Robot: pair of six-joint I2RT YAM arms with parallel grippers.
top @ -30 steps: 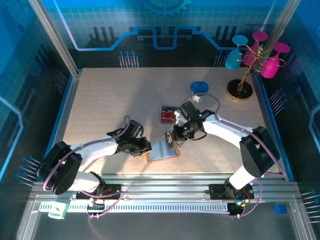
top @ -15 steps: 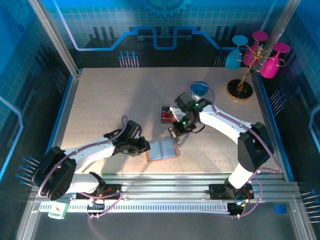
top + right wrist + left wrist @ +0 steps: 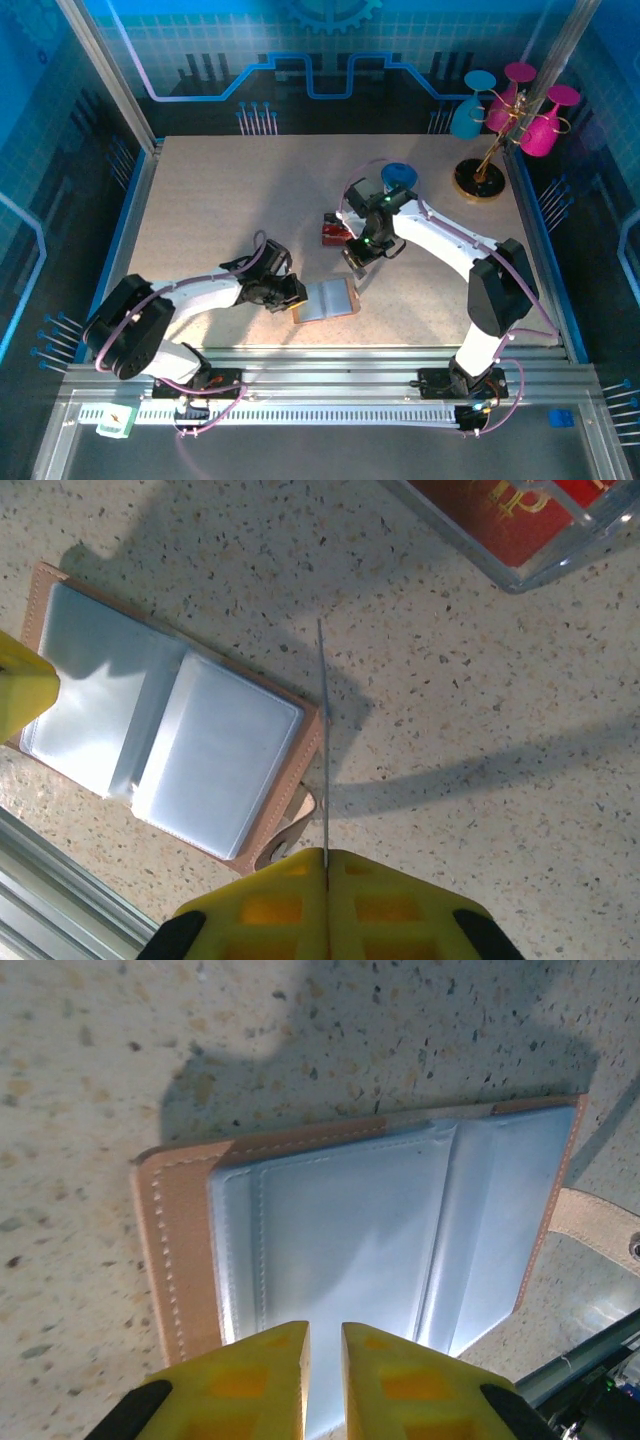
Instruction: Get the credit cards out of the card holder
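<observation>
Right claw [image 3: 326,860]: closed on one thin card [image 3: 323,730]. I see the card edge-on, so I cannot tell its colour.
Card: points straight out from my tips and looks lifted off the tabletop [image 3: 220,200], by the holder's right end.
Holder [image 3: 165,745]: lies open and flat, pale side up, near the middle of the near edge.
Left claw [image 3: 323,1345]: almost closed, tips on the holder's left end. I cannot tell if it grips.
Box [image 3: 530,575]: clear, with a red card [image 3: 480,510] inside, just past my right claw toward the far edge.
Next, I think: my right claw is nearer the box, so it takes the card there.

Top camera overhead, far; wrist cameras close, downward, sharing card holder [image 3: 215,750].
</observation>
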